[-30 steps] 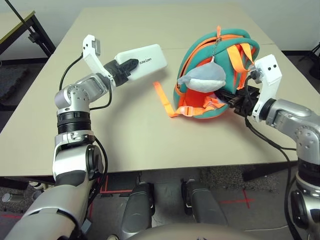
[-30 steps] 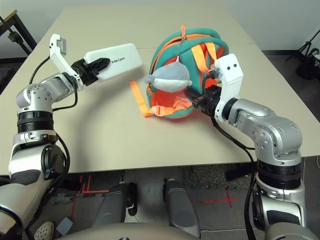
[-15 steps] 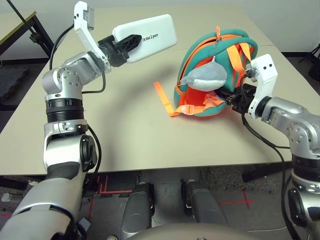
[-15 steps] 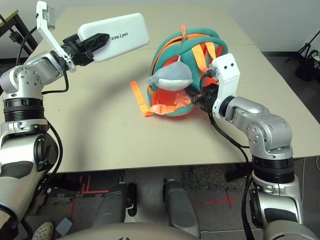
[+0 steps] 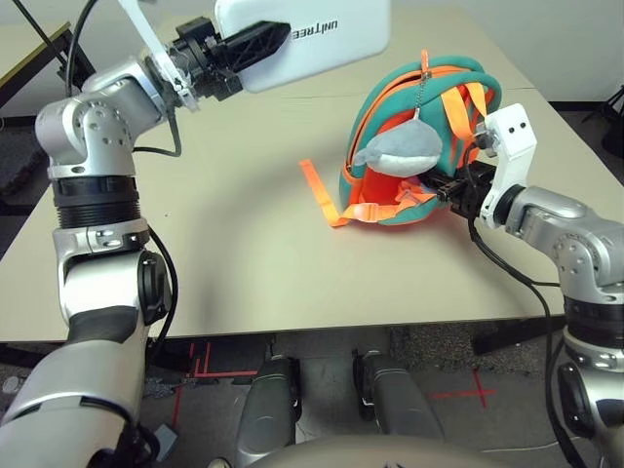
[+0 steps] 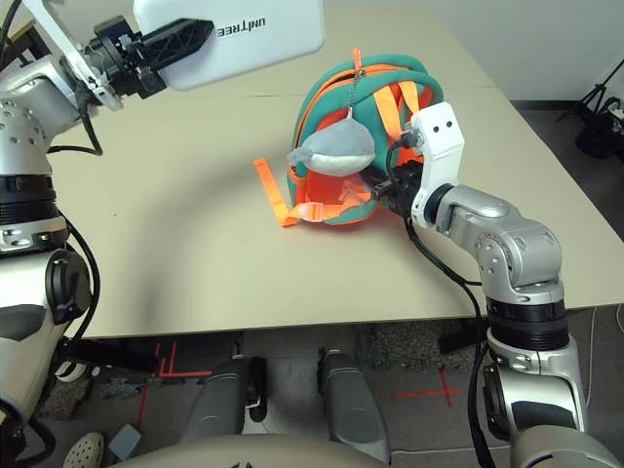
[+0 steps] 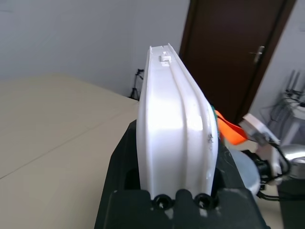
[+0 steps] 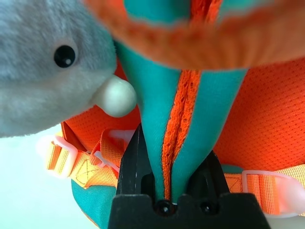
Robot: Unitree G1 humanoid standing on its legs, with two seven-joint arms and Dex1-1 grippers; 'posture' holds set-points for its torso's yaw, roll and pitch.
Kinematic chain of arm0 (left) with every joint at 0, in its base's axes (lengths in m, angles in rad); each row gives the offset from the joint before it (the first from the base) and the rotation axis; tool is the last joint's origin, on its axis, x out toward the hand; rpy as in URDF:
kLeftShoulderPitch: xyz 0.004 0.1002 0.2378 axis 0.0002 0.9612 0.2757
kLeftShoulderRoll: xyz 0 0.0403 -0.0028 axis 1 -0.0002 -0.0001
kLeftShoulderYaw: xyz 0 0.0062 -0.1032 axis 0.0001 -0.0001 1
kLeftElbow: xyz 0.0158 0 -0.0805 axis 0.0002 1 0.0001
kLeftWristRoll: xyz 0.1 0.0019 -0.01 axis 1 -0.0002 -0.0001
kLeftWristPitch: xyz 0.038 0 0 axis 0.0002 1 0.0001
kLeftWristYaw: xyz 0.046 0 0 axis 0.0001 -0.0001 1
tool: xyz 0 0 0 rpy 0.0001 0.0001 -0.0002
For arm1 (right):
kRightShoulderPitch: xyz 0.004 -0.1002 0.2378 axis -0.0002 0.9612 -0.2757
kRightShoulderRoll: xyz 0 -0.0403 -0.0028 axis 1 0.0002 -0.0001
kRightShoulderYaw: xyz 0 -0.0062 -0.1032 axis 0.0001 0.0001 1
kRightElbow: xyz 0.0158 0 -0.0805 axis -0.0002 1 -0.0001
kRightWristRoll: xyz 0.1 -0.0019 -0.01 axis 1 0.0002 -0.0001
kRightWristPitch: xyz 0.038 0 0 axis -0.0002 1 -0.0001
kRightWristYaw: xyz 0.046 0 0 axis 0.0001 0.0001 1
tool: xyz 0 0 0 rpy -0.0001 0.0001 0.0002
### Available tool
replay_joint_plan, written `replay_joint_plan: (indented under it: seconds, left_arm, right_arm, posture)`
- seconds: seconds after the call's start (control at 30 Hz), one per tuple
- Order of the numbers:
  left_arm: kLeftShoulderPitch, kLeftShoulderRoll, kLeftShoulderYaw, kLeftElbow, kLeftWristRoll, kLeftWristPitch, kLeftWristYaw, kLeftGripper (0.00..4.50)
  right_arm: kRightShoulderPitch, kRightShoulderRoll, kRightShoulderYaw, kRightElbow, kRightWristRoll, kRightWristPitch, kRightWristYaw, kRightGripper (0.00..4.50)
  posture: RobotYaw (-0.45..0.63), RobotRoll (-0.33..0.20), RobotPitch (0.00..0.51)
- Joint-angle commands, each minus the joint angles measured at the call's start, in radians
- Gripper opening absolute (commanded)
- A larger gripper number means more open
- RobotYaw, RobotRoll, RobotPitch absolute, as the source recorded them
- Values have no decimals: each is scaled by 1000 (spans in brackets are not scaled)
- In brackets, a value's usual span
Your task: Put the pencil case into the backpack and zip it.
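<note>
The white pencil case (image 5: 312,37) with dark lettering is held high in the air, left of and above the backpack, my left gripper (image 5: 255,43) shut on its near end. In the left wrist view the pencil case (image 7: 176,124) stands edge-on between the black fingers. The teal and orange backpack (image 5: 429,146) stands on the table at the right, with the grey plush shark charm (image 5: 405,148) hanging in front. My right gripper (image 5: 450,191) is shut on a teal fold of the backpack (image 8: 183,124) at its lower right side.
An orange strap (image 5: 322,190) trails from the backpack onto the beige table (image 5: 244,253) to its left. A second table edge with a black frame (image 5: 39,58) shows at far left. A dark door (image 7: 228,52) shows behind in the left wrist view.
My left arm has lifted the pencil case higher and toward the backpack. The right gripper has stayed on the backpack's side.
</note>
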Motion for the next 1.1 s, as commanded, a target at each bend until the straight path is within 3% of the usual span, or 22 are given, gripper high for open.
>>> replay_joint_plan:
  seconds: [0.03, 0.23, 0.8, 1.1]
  left_arm:
    - [-3, 8, 3, -47, -39, 32, -27, 1213]
    - [35, 15, -35, -99, -40, 84, -38, 1213]
    - [48, 54, -151, -28, 101, -30, -106, 1212]
    - [97, 102, -274, -45, 199, -86, -204, 1212]
  right_arm:
    - [17, 8, 25, 36, -17, 22, 0, 446]
    - [16, 7, 26, 46, -23, 15, 0, 446]
    - [7, 10, 28, 50, -35, 10, 1, 446]
    - [-1, 12, 32, 55, -40, 7, 1, 445]
  posture:
    - [-159, 0, 143]
    - [-161, 0, 144]
    - [-163, 0, 143]
    - [-161, 0, 147]
